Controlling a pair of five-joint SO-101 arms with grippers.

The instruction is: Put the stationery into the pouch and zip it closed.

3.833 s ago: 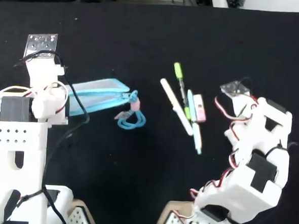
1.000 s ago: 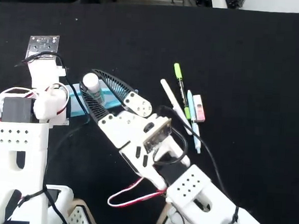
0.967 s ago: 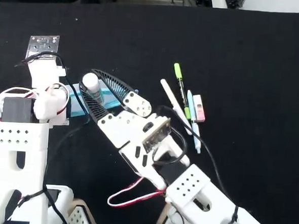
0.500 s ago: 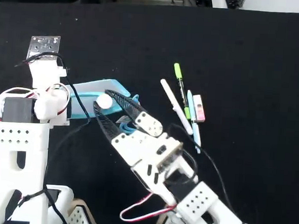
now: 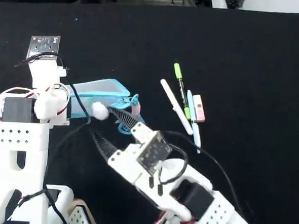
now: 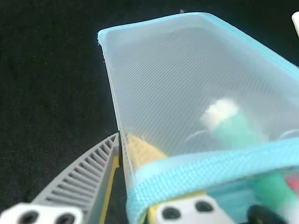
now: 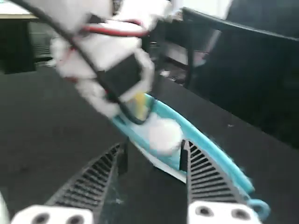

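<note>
1. We see the left claw (image 6: 122, 140) clamped on the blue pouch (image 5: 102, 89) at the bench's (image 5: 244, 57) left side.
2. The right claw (image 5: 101, 121) gapes open at the pouch's mouth.
3. Pens (image 5: 183, 101) lie well apart from the pouch.

Pouch held up, one item inside
Blue-trimmed mesh pouch (image 5: 102, 89), white-capped green stick (image 6: 236, 128) visible through mesh; pens (image 5: 175, 105), pink eraser (image 5: 200, 108) clustered well apart.

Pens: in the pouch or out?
Out. The pens lie on the table, well apart from the pouch.
</note>
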